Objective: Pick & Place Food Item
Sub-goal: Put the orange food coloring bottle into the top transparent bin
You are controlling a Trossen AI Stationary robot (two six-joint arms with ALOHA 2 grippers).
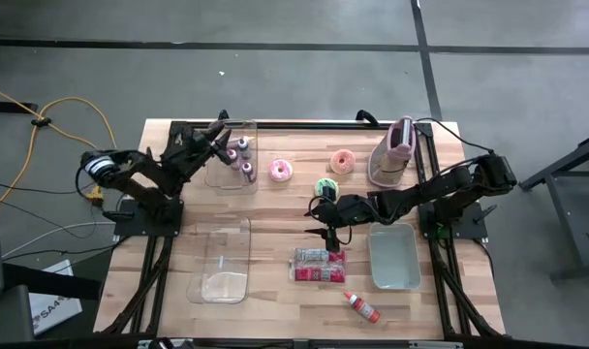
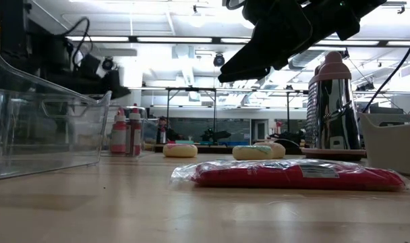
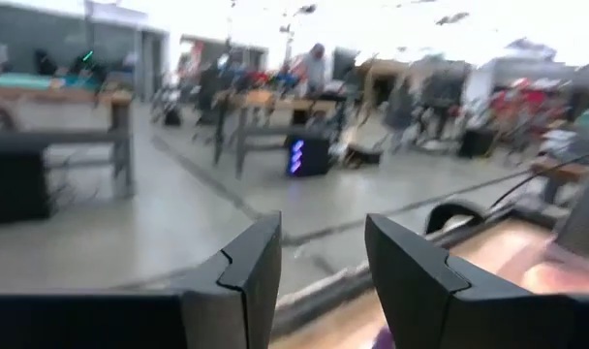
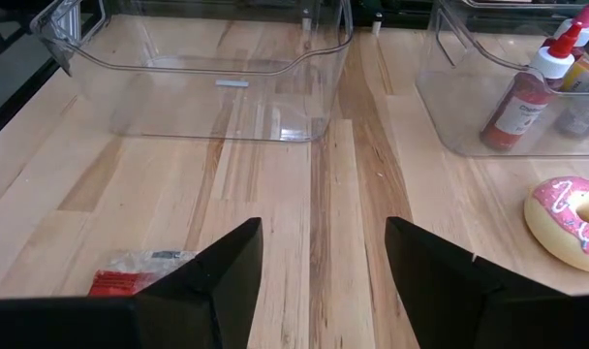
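I have the right end effector (image 1: 325, 221) hanging above the middle of the table (image 1: 275, 291), a little right of centre in the high view. Its fingers (image 4: 227, 276) stand apart with bare wood between them, clamped on nothing. Just below it in the high view lies the red food packet (image 1: 319, 265), flat on the table in clear wrap; in the low view it sits in the lower right of the frame (image 2: 293, 175), with the arm dark overhead.

My left end effector (image 1: 220, 131) is up in the upper left part of the table, over the rim of a clear bin (image 1: 232, 179) that holds a few small bottles (image 1: 242, 155). Its fingers (image 3: 251, 267) are apart with nothing between them.

A second clear bin (image 1: 222, 262) sits empty in the lower left. Along the upper middle of the high view I see a pink frosted donut (image 1: 280, 172), an orange-pink donut (image 1: 342, 161) and a green-topped one (image 1: 325, 186) just beside the right arm. A steel bottle with a pink lid (image 1: 399, 145) is at upper right, a grey tray (image 1: 393, 257) at lower right, and a small red sauce bottle (image 1: 360, 306) lies on its side near the bottom edge.
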